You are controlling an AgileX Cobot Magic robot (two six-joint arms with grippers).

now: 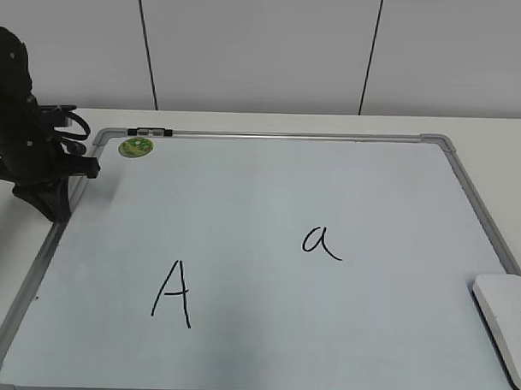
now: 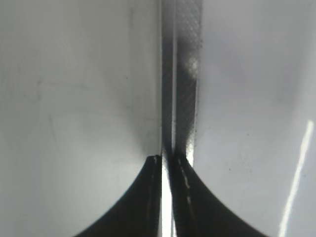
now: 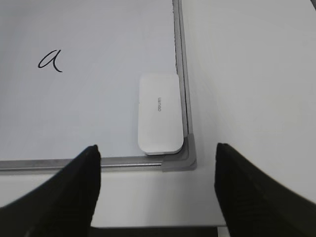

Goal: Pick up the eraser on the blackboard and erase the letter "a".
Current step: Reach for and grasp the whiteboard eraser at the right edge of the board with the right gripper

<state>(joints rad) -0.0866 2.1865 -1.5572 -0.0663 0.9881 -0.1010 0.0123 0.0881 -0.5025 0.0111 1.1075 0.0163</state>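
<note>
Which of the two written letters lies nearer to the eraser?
The small rounded letter "a"; the angular capital "A" stands farther from the eraser.

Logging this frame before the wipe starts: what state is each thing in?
eraser: flat on the board's near right corner, ungrasped.
letter "a": intact.
capital "A": intact.
whiteboard: lying flat.
right pincer: open, short of the eraser.
left pincer: shut, over the left frame.

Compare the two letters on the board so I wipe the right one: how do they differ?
The letter "a" is small, rounded lowercase with a tail; the capital "A" is larger and angular. The "a" sits right of centre, nearer the eraser; the "A" sits lower left. Both are thin black marker on the whiteboard, both intact.
</note>
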